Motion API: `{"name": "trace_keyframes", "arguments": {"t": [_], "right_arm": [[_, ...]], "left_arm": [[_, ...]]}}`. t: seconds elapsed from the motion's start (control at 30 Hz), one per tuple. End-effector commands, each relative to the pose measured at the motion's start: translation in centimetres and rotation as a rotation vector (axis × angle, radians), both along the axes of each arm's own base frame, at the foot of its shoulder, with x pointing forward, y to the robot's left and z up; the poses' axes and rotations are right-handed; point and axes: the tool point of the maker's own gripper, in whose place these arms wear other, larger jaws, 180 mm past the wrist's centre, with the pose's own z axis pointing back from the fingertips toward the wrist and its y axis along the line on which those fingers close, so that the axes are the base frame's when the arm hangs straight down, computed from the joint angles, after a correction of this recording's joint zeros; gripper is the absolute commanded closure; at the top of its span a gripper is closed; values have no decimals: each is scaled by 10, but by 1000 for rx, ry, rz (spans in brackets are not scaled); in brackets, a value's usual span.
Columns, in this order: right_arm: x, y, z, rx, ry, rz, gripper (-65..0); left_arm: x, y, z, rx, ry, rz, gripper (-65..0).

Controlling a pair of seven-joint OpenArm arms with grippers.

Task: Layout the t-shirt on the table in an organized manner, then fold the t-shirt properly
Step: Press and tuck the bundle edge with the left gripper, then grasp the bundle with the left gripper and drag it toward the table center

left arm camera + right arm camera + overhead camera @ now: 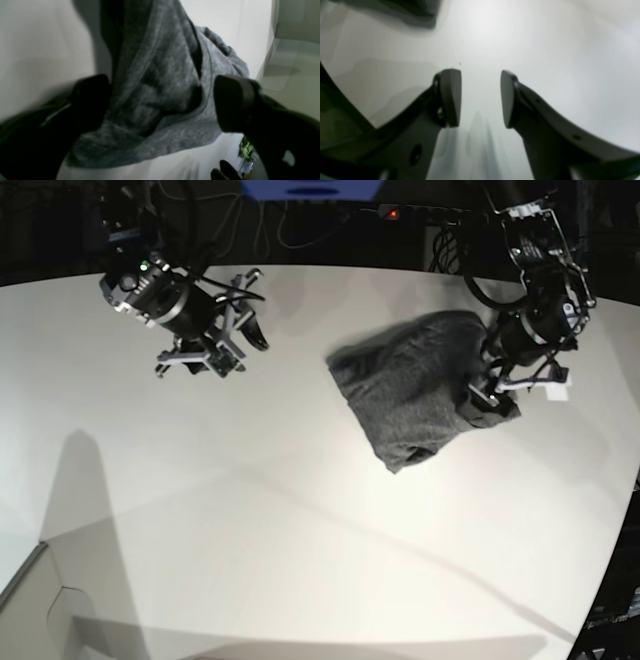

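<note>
Grey knit t-shirt [420, 385] sits bunched at upper right of the white counter [300, 530]. Left claw [160, 102] gapes wide over a fold, gripping nothing; right claw [481, 98] open, empty, well apart. I'd pinch one hem layer only, then spread.

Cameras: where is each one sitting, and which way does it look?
Left wrist: on the left arm, looking past the open left gripper at the bunched t-shirt.
Right wrist: on the right arm, looking past the open right gripper at the bare table.
Base: high up, looking down on both arms.
Shared: base and left wrist both show the t-shirt.
</note>
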Motion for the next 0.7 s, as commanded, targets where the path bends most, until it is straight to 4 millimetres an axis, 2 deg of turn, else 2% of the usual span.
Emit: {"name": "trace_keyframes", "arguments": {"t": [0.0,0.17,0.27,0.5,0.67], "right_arm": [[6,3,12,29,-43,1,-265],[5,3,11,29,-40,1,-265],[4,3,11,29,-37,1,-265],[5,3,12,29,-41,1,-265],[7,3,12,27,-44,2,-265]], "left_arm": [[2,-7,-1,-18,10,-22,-650],[2,-17,-22,-18,69,-75,-650],[4,-17,-34,39,77,-103,-650],[6,-44,-44,158,-31,-348,-650],[12,-51,-51,196,-100,-448,-432]]}}
